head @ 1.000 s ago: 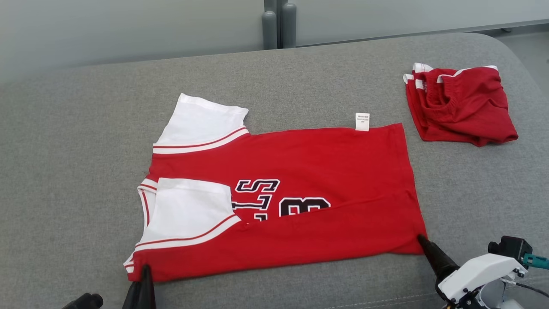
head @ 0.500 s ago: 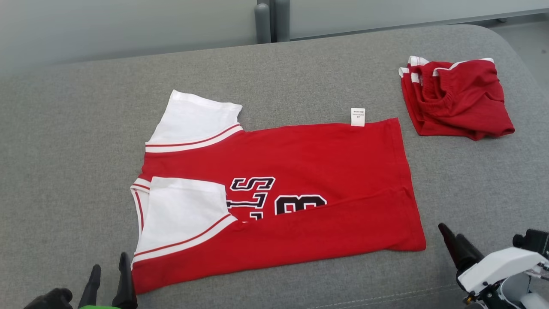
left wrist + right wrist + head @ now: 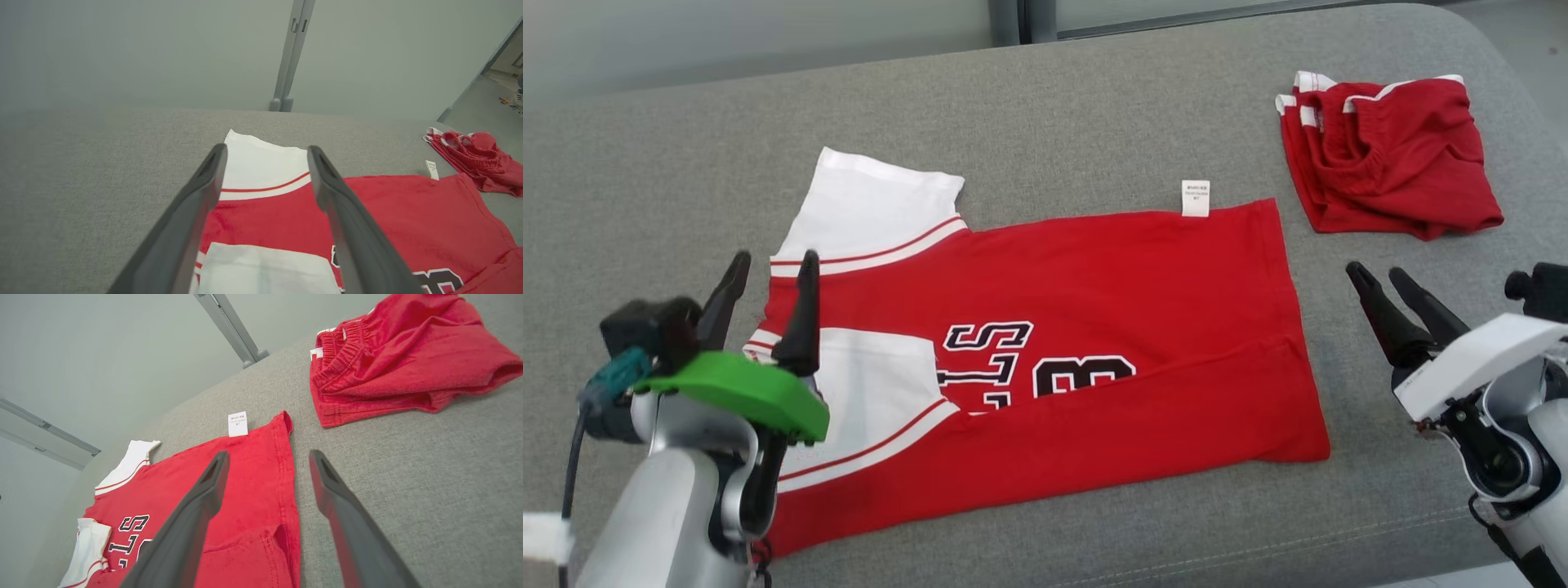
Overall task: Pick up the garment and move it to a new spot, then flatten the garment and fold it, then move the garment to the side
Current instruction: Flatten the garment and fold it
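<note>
The garment, a red jersey with white sleeves and black lettering, lies flat on the grey cushion, its near long edge folded up over the print. My left gripper hovers open above the collar end, between the two white sleeves. In the left wrist view that gripper frames the far white sleeve, fingers wide apart and empty. My right gripper stands open just right of the hem, off the cloth. In the right wrist view the same gripper straddles the garment's hem edge from above.
A folded pair of red shorts lies at the cushion's far right, seen too in the right wrist view. A white label sticks out of the jersey's far edge. A grey wall and post stand behind the cushion.
Both grippers let go of the jersey's near corners, opened wide and rose away from the cloth. The head camera has also tilted, shifting the whole picture.
</note>
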